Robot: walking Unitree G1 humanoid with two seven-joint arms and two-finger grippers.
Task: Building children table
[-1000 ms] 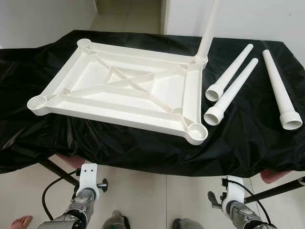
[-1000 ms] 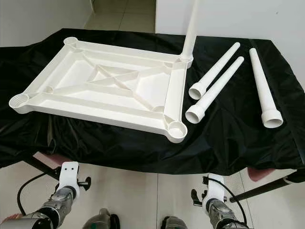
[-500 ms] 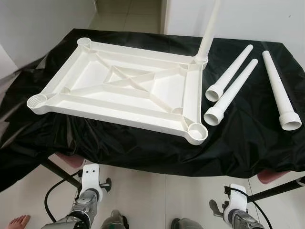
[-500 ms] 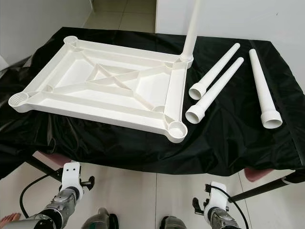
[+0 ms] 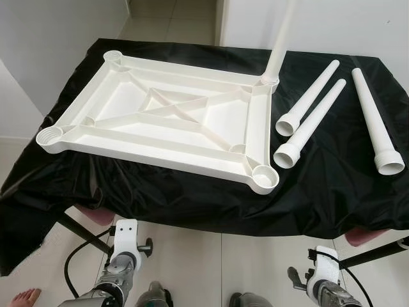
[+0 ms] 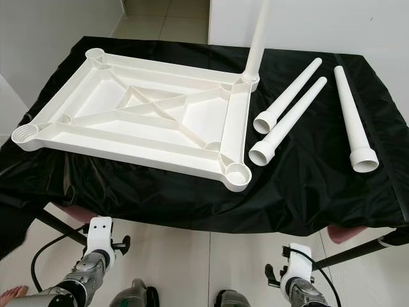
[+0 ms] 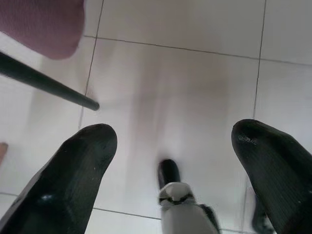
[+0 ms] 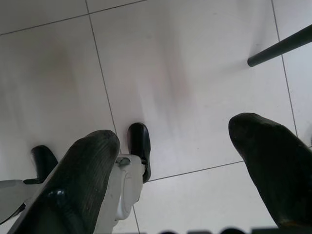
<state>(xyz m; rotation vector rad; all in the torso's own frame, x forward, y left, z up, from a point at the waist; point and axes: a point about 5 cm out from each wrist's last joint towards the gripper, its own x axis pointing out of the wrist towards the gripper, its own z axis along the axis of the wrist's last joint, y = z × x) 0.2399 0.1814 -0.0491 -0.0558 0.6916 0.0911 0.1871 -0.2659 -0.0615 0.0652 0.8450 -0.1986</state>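
Pale glossy floor tiles (image 7: 185,83), thin dark grout lines. White walls (image 5: 51,32) behind and at left. Black cloth (image 5: 192,198) draped over stand, black metal legs (image 8: 280,46) on tile. Even daylight.

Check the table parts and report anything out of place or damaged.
Nothing looks broken. The white tabletop lies underside up on the black cloth, as assembly needs. One leg stands in its far right corner socket; three loose legs lie beside it, and three sockets are unfilled.
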